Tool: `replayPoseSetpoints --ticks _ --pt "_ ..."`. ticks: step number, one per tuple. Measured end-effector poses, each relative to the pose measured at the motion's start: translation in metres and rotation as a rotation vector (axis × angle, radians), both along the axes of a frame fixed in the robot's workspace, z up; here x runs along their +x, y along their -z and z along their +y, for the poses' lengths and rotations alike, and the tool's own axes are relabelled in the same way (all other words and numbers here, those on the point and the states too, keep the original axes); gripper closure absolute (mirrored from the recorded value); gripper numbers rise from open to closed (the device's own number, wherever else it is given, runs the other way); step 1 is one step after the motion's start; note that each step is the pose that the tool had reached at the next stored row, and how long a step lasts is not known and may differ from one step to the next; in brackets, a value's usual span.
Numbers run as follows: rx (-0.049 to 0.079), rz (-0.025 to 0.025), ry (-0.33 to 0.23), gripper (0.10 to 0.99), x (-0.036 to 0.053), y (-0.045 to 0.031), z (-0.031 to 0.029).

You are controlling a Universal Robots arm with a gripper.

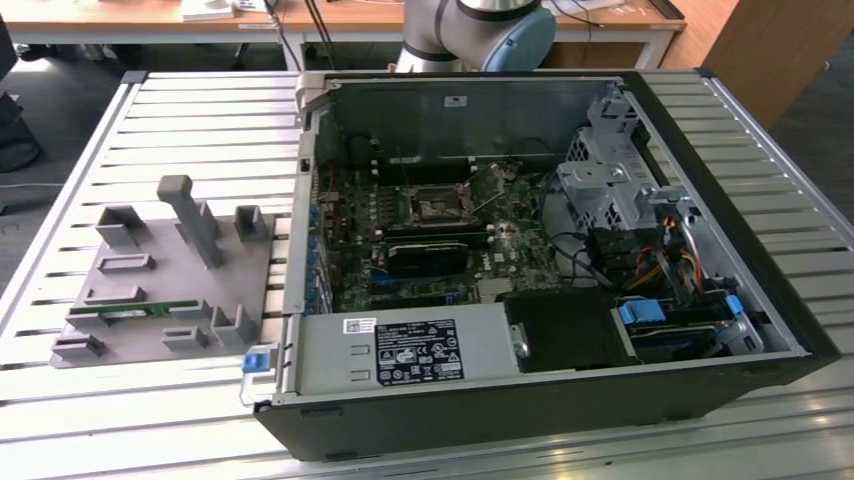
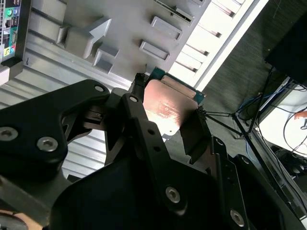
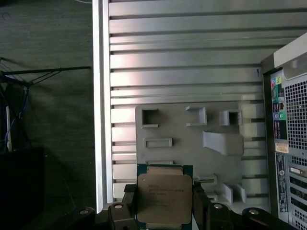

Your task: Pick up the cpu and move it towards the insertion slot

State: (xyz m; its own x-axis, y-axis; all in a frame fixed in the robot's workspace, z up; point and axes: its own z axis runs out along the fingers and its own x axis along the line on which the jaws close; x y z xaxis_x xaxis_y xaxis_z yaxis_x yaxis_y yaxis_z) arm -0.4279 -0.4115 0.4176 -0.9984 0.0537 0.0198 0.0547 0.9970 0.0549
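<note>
- One chip (image 3: 164, 199), pinched by two opposite edges between the gripper (image 3: 164, 207) jaws, hangs over the grey tray (image 3: 182, 129) in the first wrist view.
- Socket (image 1: 438, 206) lies on the board inside the open case (image 1: 400, 110), well apart from the tray.
- Advice: carry the chip level, grip firm, high enough to clear the case wall.

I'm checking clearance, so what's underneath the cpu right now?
The cpu, held in the claw, hangs over the grey tray on the slatted table. What lies directly beneath it is hidden by the chip.
</note>
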Motion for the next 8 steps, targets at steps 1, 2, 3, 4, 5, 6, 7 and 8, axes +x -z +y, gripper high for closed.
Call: replayPoseSetpoints --ticks 1,2,3,4,5,6,7,8 --pt "-0.001 0.0000 0.000 0.541 0.0017 0.0000 0.0000" --pt "-0.002 0.0000 0.001 0.541 0.0034 0.0000 0.0000" --pt "-0.003 0.0000 0.001 0.541 0.0049 0.0001 0.0000" --pt "-0.004 0.0000 0.002 0.541 0.0066 0.0001 0.0000" --pt "-0.004 0.0001 0.003 0.541 0.0084 0.0000 0.0000" --pt "-0.004 0.0001 0.003 0.541 0.0104 0.0000 0.0000" --pt "-0.004 0.0001 0.003 0.541 0.0125 0.0000 0.0000" --pt "-0.004 0.0001 0.003 0.541 0.0142 0.0000 0.0000"
